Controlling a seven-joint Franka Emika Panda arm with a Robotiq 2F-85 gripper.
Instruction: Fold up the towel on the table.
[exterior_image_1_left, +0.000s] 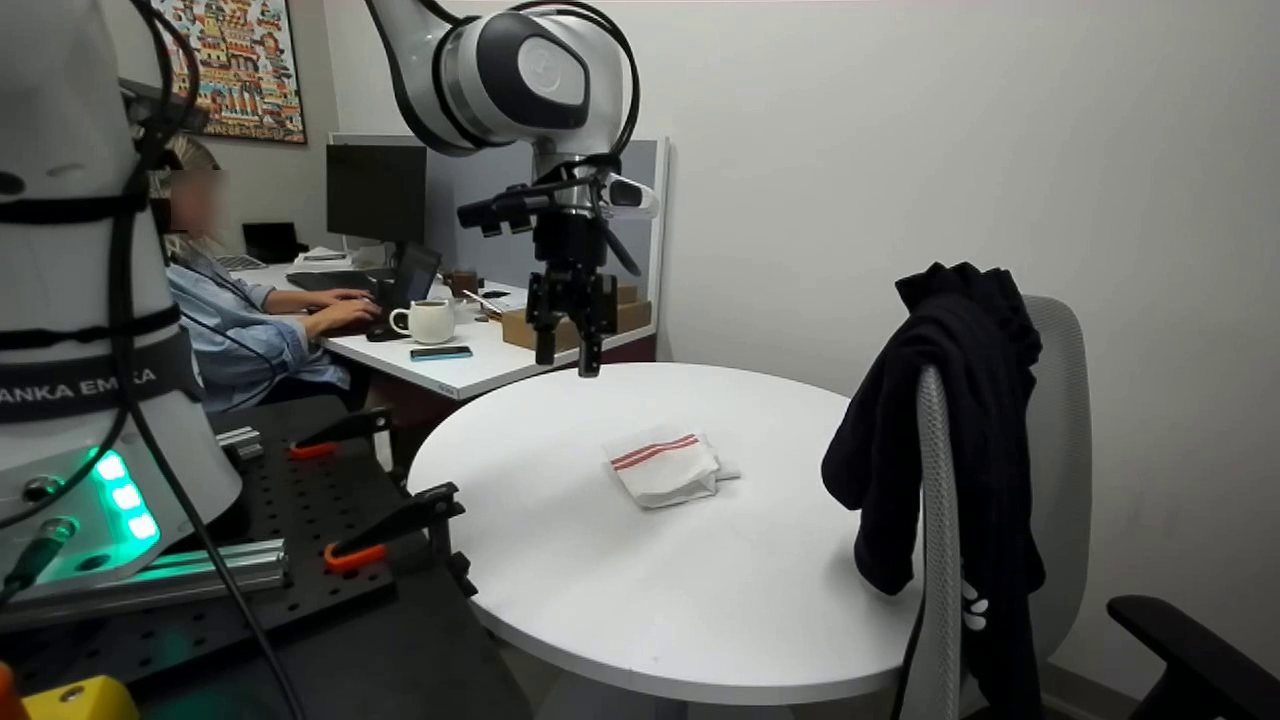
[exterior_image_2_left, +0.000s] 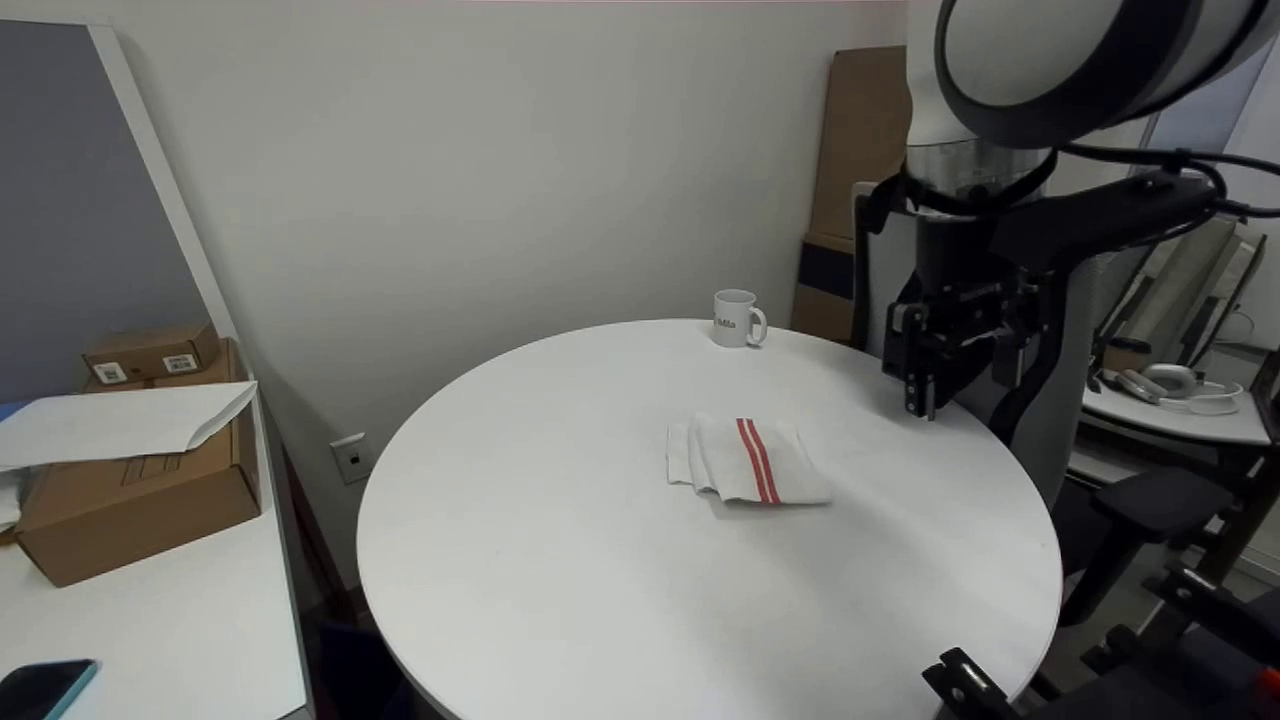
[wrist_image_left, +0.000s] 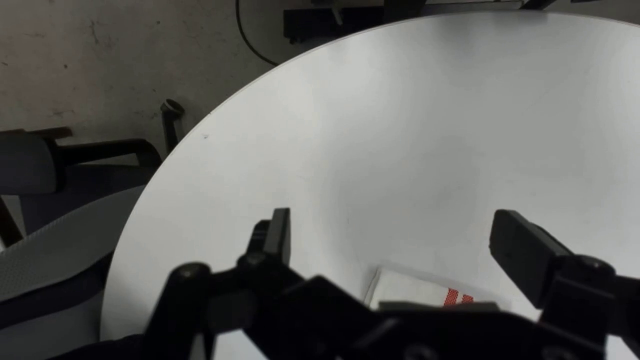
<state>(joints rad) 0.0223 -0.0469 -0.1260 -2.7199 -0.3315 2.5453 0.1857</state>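
The towel (exterior_image_1_left: 662, 474) is a small white cloth with two red stripes. It lies folded in layers near the middle of the round white table (exterior_image_1_left: 560, 590), with its layers offset at one edge. It also shows in an exterior view (exterior_image_2_left: 750, 462), its stripes facing up. My gripper (exterior_image_1_left: 568, 366) hangs above the table, pointing down, apart from the towel. In the wrist view the gripper (wrist_image_left: 392, 220) has its fingers wide apart with nothing between them. There the towel (wrist_image_left: 410, 289) shows at the bottom, partly hidden behind the gripper body.
A white mug (exterior_image_2_left: 733, 320) stands at the table's edge. A chair with a black jacket (exterior_image_1_left: 960, 400) is against the table. A desk with cardboard boxes (exterior_image_2_left: 150, 500) is beside it. Black clamps (exterior_image_1_left: 410, 520) sit on the robot's base near the table rim.
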